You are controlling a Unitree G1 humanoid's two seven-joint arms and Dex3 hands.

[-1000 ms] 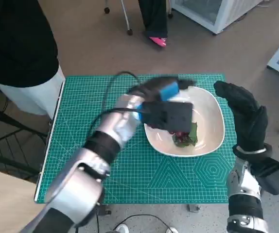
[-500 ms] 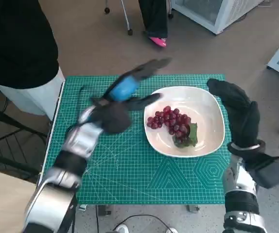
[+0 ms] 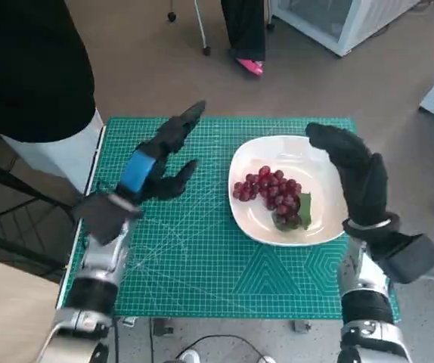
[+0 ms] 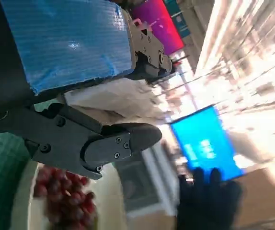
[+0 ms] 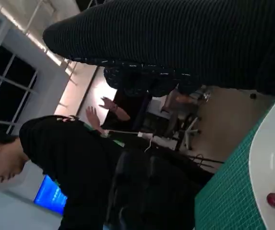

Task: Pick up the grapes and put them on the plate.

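Nearest in the head view, the two pale forearms rise from the bottom edge over a green cutting mat (image 3: 202, 265) that covers the counter (image 3: 77, 249). The left hand (image 3: 156, 162), black with blue tape on its back, hangs over the mat's left half, well apart from the plate, its fingers (image 3: 183, 119) spread wide and holding nothing. The left wrist view agrees: the taped back and one black finger (image 4: 108, 141) stand clear of everything, with the grapes and the plate's rim blurred beyond them and the gloved hand dark in the distance.

The right hand (image 3: 353, 170), in its black knitted glove, is raised at the plate's right edge, partly over the rim, fingers loosely apart and empty. It does not touch the plate.

The white plate (image 3: 319, 223) sits on the right half of the mat. The grapes (image 3: 266, 189), a red bunch, lie in its middle, with a green leaf (image 3: 291, 219) just beside them on the near side. The right wrist view shows a few of these grapes at the plate's rim under the dark band of the glove.

Farther off, a person in black (image 3: 28, 68) stands at the counter's far left corner; that person (image 5: 80, 167) also fills much of the right wrist view. Beyond the counter, on the floor, are another person's dark legs (image 3: 246, 30) and a pink shoe (image 3: 249, 66).
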